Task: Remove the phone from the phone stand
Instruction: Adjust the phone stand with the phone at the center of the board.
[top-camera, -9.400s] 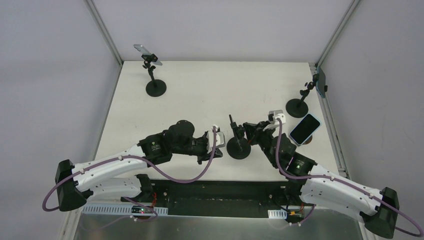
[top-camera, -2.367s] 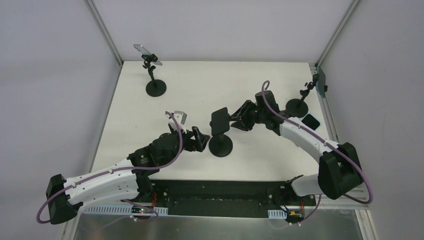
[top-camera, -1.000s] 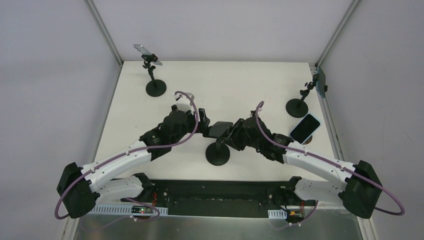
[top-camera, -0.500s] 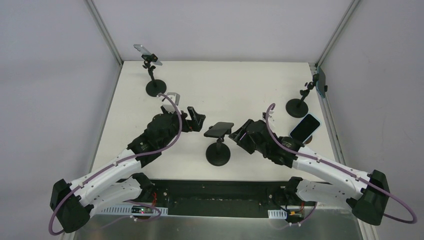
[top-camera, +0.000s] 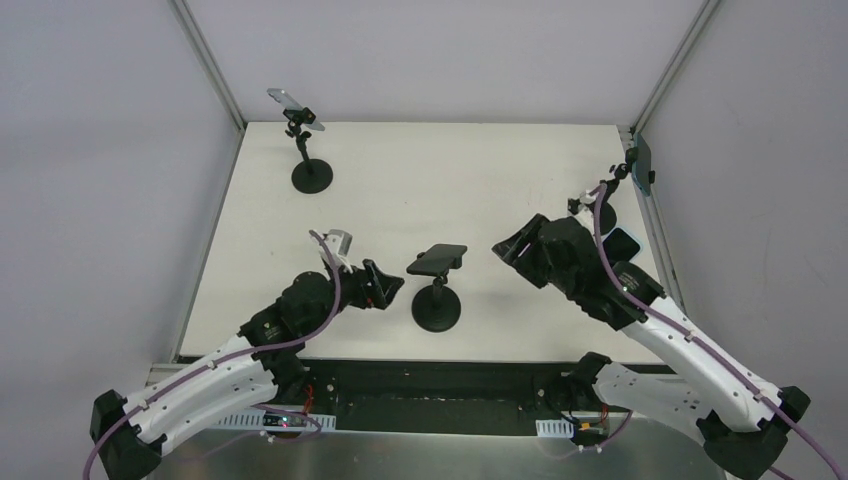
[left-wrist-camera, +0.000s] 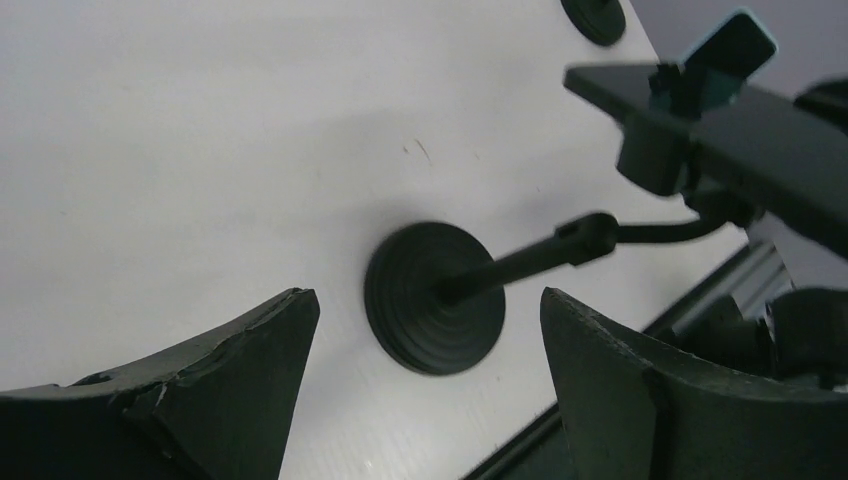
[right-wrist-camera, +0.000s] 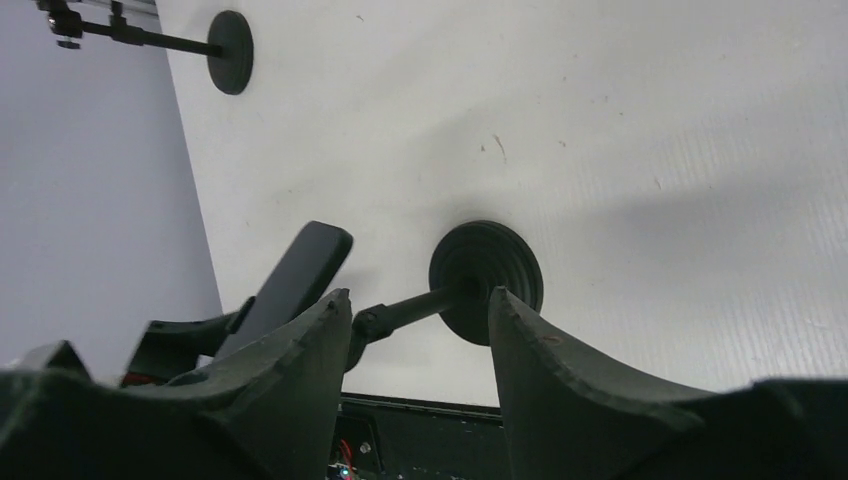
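A black phone lies nearly flat in the clamp on top of the black phone stand, which stands mid-table toward the near side. My left gripper hangs just left of the stand, open and empty, apart from it. In the left wrist view the stand's round base shows between the fingers, and the phone is at upper right. My right gripper sits right of the phone, open and empty. The right wrist view shows the phone and the base beyond its fingertips.
A second stand holding a phone stands at the back left. A third stand with a phone is at the back right edge. Another phone lies on the table behind my right arm.
Both grippers have drawn away from the phone: the left pulled back toward the near edge, the right moved off to the right. The phone stays clamped on the stand.
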